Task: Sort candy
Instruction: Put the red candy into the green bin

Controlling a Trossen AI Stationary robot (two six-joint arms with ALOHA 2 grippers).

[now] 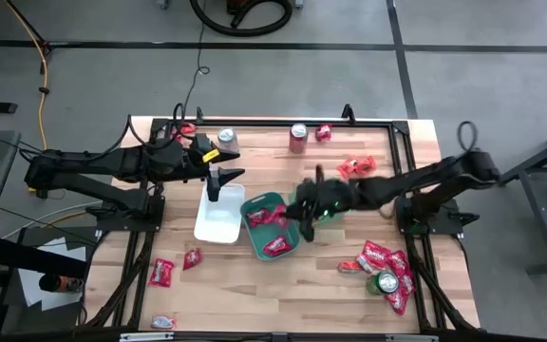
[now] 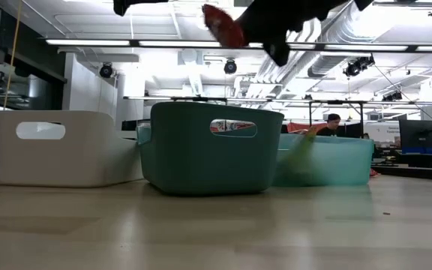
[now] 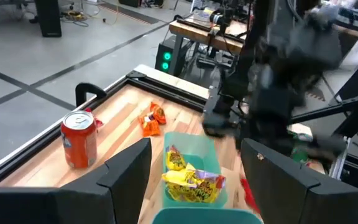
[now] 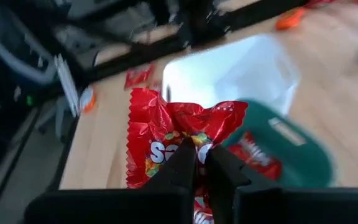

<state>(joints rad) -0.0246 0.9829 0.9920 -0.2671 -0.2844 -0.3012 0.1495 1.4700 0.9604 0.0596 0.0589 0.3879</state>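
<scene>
Right tool [image 4: 199, 163] pinching a red candy packet [image 4: 173, 146] over the teal bin [image 1: 272, 226]

Fingers clamped on its crinkly edge, packet dangling above more red ones inside. Left tool [image 1: 224, 178] hangs wide apart over the white bin [image 1: 218, 220] on the worktop [image 1: 283, 285].

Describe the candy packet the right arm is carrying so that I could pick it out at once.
Start at the green tray in the middle of the table, beside the white tray. Above its right edge hangs the right gripper, jaws shut on a red packet. It alone is lifted off the table; the other red packets lie in the tray or on the wood.
</scene>
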